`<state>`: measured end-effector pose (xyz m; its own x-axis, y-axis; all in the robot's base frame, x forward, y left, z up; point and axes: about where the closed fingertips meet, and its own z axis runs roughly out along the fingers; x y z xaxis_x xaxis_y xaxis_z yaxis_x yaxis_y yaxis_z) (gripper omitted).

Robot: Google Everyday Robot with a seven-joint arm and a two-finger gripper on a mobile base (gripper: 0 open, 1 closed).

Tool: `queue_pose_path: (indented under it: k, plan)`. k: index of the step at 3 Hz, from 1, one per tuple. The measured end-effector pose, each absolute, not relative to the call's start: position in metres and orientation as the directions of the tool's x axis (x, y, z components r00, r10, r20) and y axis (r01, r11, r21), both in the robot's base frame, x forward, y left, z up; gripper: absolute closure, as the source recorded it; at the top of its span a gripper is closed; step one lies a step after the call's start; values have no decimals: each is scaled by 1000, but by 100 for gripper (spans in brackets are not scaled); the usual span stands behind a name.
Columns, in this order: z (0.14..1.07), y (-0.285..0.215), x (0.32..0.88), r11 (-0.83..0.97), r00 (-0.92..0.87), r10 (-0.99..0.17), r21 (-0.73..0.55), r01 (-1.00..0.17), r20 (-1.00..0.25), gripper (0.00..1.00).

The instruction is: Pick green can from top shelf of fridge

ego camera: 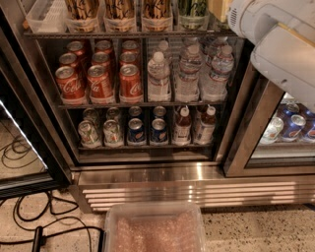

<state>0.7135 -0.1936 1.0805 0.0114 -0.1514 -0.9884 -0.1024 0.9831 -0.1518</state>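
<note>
The green can (192,9) stands in a clear bin fourth from the left on the top shelf (123,34) of the fridge (147,179). Only its lower part shows; its top is cut off by the upper edge of the view. Three brown-gold streaked cans (119,10) stand to its left in their own bins. My white arm (280,49) reaches in from the upper right, just right of the green can. The gripper itself is out of view past the top edge.
Red cola cans (101,81) and water bottles (189,74) fill the middle rack, with small cans and bottles (147,130) below. A dark door frame (29,147) stands at the left and the right door frame (251,133) at the right. A clear tub (155,229) and cables (24,216) lie on the floor.
</note>
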Motion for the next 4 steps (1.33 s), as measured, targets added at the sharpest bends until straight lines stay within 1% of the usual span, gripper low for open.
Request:
queue_pose_path:
  k: [2,3,4]
  plan:
    - [1090,-210,734,990,52,-133,-135,-35,-990,36]
    - [1090,-206,734,990,52,-133,-135,-35,-990,55]
    - [1090,-206,734,990,52,-133,-135,-35,-990,78]
